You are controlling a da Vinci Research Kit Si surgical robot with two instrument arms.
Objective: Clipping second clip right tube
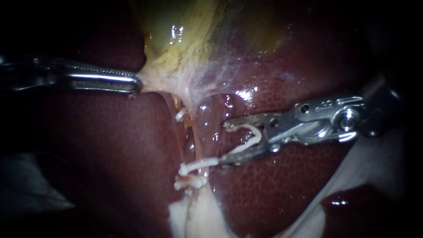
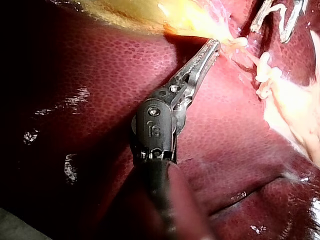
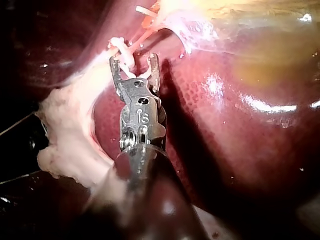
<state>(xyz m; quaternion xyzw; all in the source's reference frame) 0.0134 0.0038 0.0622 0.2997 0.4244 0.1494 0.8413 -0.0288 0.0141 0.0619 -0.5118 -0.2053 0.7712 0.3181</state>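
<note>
My left instrument (image 1: 137, 83) comes in from the left, its jaws shut on the pale neck of the gallbladder (image 1: 189, 48) and holding it taut; the left wrist view shows the same grip (image 2: 216, 46). My right instrument (image 1: 224, 143) enters from the right. Its jaws stand wide apart with an open white clip (image 1: 252, 134) seated between them, just right of a thin pale tube (image 1: 197, 147). Two white clips (image 1: 198, 165) (image 1: 190, 180) sit low on that tube, one by the lower jaw tip. Another clip (image 1: 180, 115) sits higher up. The right wrist view shows the loaded jaws (image 3: 135, 64) at the tube (image 3: 142, 35).
Dark red liver (image 1: 110, 154) surrounds the tubes on both sides. White fatty tissue (image 1: 194, 216) hangs below the clips and shows beside my right shaft (image 3: 65, 135). Thin membrane (image 1: 229, 70) spreads between gallbladder and liver.
</note>
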